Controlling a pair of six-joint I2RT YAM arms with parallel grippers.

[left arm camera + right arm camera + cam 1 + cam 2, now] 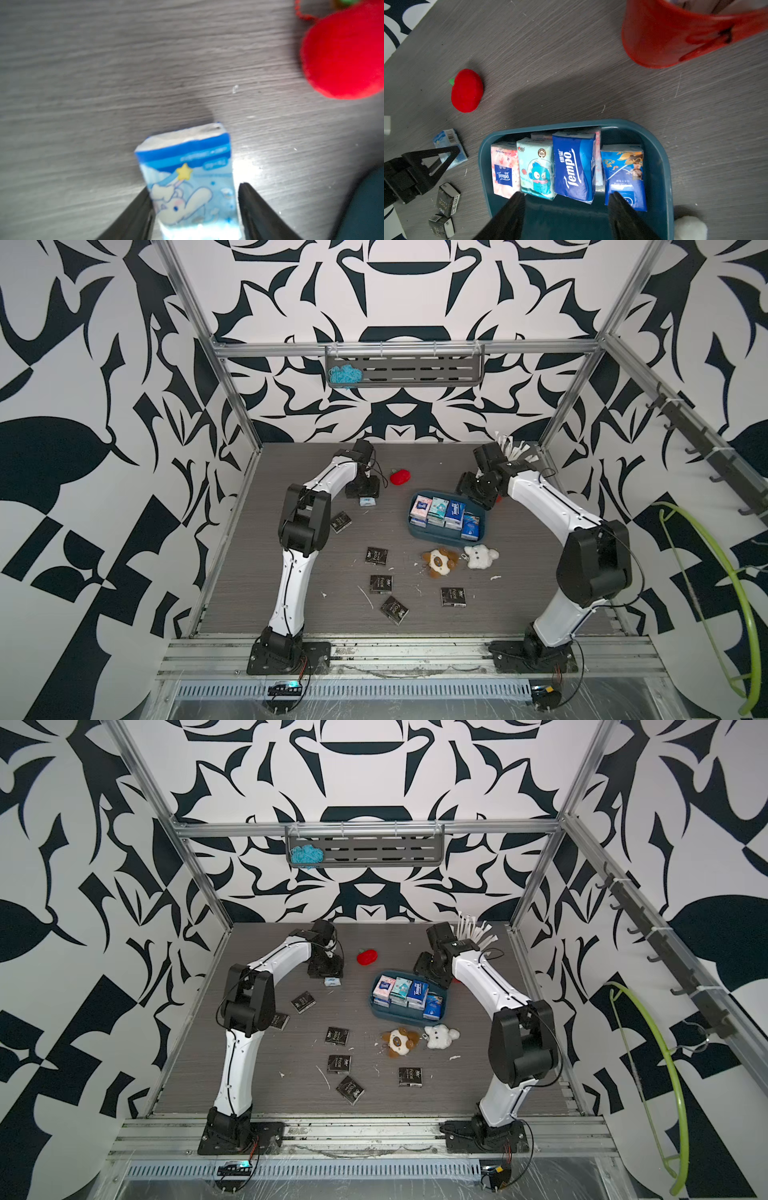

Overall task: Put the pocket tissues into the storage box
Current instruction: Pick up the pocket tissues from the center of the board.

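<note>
Straddling a light blue pack (185, 153) on the table (83, 83), the left gripper (194, 186) points down, jaws part open. One finger (137, 218) sits against the pack's edge and the opposite one is just beside the other edge; I cannot tell whether the pinch is made. The pack bears a white cartoon animal and a yellow star, and its far end sticks out past the fingertips. A red plush apple (342, 52) lies beyond and to one side of this gripper, near but apart.

The right gripper (566, 193) hangs above the storage box (660, 166), fingers spread wide, with only bare box floor between them. Just ahead of its fingertips four packs stand side by side in the box: pink pack (504, 170), teal pack (535, 166), dark blue pack (573, 170) and blue pack (625, 174). More are partly hidden behind them. A red cup (675, 37) stands farther out past the box, not touching it.

The black packs (381, 584) lie loose on the table, back toward the arm bases, one of them close to the left gripper. Behind the right gripper, just outside the box wall, a brown-and-white plush toy (439, 562) and a white plush toy (480, 556) lie side by side.
</note>
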